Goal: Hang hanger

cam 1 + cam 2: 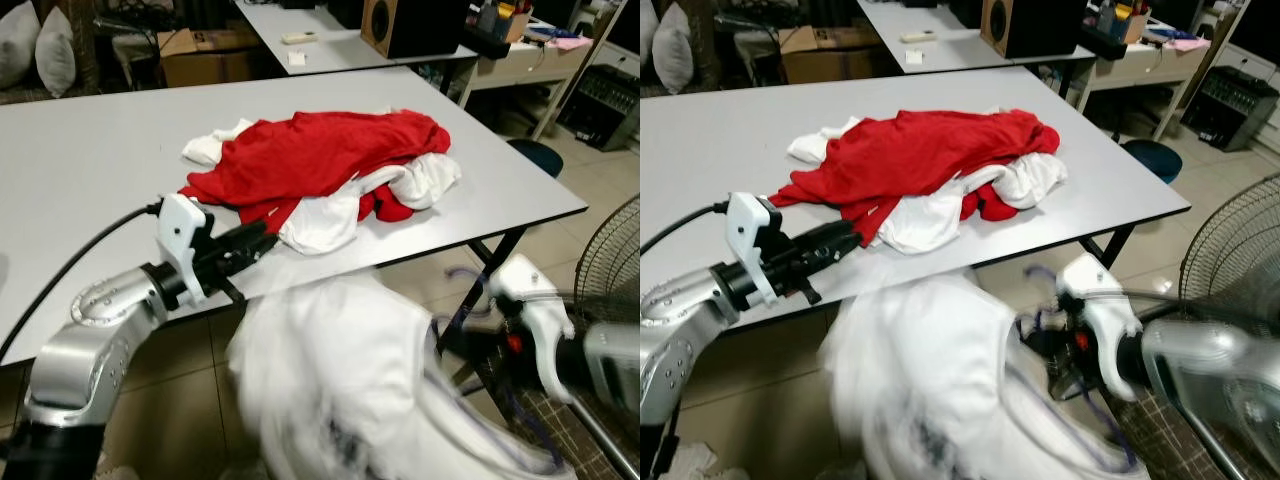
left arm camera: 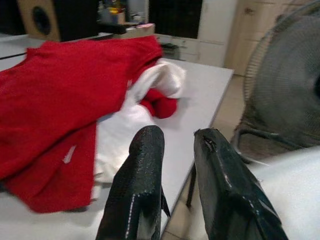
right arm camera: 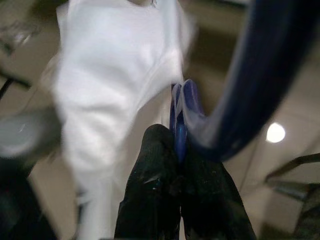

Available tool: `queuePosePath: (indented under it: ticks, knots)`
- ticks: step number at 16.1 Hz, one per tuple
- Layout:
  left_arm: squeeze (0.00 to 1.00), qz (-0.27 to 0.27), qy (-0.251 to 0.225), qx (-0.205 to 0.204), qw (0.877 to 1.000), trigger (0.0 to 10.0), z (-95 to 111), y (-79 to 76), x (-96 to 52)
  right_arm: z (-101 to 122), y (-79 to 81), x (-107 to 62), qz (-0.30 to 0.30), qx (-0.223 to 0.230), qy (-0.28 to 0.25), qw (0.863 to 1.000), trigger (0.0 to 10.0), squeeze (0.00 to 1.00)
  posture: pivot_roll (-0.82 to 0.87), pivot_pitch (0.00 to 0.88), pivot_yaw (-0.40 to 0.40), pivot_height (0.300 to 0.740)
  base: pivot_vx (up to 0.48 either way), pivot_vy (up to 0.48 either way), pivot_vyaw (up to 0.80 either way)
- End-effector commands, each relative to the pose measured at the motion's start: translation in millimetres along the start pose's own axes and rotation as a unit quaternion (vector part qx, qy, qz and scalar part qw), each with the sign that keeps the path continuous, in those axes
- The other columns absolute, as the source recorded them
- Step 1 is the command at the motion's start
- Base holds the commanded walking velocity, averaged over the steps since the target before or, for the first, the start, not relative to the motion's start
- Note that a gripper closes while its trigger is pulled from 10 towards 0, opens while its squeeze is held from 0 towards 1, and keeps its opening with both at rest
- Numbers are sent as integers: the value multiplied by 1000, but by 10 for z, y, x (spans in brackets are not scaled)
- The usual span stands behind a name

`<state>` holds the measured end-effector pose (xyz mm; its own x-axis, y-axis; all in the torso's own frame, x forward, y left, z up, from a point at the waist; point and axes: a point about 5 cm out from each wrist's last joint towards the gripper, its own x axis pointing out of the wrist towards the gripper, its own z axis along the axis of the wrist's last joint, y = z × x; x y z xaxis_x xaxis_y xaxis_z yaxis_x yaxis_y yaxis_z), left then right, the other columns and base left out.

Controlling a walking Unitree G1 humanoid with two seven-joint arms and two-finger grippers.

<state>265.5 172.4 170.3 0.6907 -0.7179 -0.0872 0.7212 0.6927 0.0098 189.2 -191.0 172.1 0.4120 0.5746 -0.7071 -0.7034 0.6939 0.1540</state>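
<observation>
From my head camera, my left tool (image 1: 262,240) reached out level over the near edge of the grey tabletop (image 1: 90,160), its two black fingers a little apart and holding nothing, the tips just short of the heap of clothes. That heap was a red shirt (image 1: 320,155) lying over white garments (image 1: 425,185) in the middle of the tabletop. Below the edge, in front of me, hung a white shirt (image 1: 330,370), blurred. My right tool (image 1: 1040,335) was low at the right, beside that shirt, with the dark blue hanger (image 1: 1040,275) looping up from it. A standing fan (image 1: 610,250) stood at the far right, and a speaker (image 1: 385,25) sat on a second table behind.

In my left wrist view, the two fingers (image 2: 142,185) stood apart with a clear gap, empty, pointing toward the red shirt (image 2: 55,95) and the white cloth under it. The fan's grille (image 2: 282,85) showed beyond the tabletop's edge.

In my right wrist view, my right tool (image 3: 177,155) was pinched tight on the blue hanger (image 3: 250,85), whose thick curve swept up past the fingers. The white shirt (image 3: 115,80) hung just beside it, blurred.
</observation>
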Motion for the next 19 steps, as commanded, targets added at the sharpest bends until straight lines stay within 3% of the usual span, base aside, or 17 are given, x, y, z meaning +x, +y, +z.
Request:
queuePosePath:
  ticks: [1,2,4,6,9,10,13,16,19]
  knots:
    - [0,-13,2,0,1000,10000,6,-54,22,20,0,-29,-5,-21,-2,1000,10000,0,-18,0,-29,740,0,0,0]
    - [0,-9,16,-1,1000,10000,-53,-78,20,-14,-6,-5,-4,-38,-8,999,10000,0,-19,0,-29,740,0,0,0]
    - [0,18,25,18,999,10000,-98,-47,36,58,-24,88,-1,-98,-90,991,10000,0,-26,0,-29,740,0,0,0]
    - [0,20,-2,24,999,10000,17,19,61,168,-101,188,-16,-119,-171,978,10000,0,-26,0,-30,740,0,0,0]
    - [0,18,-6,33,999,10000,78,114,55,238,-221,242,-10,-140,-215,966,10000,0,-27,0,-27,740,0,0,0]
    - [0,24,0,35,999,10000,86,183,31,243,-275,273,9,-169,-213,962,10000,0,-26,0,-28,740,0,0,0]
    - [0,61,26,18,998,10000,-39,237,-22,141,-276,338,70,-180,-164,967,10000,0,-19,0,-37,740,0,0,0]
    - [0,81,46,-12,996,10000,-345,-36,10,-48,-223,500,59,-156,-144,975,10000,0,2,0,-56,740,0,0,0]
    - [0,89,58,-11,994,10000,-424,-115,5,-116,-189,567,51,-156,-147,976,10000,0,14,0,-67,740,-105,0,0]
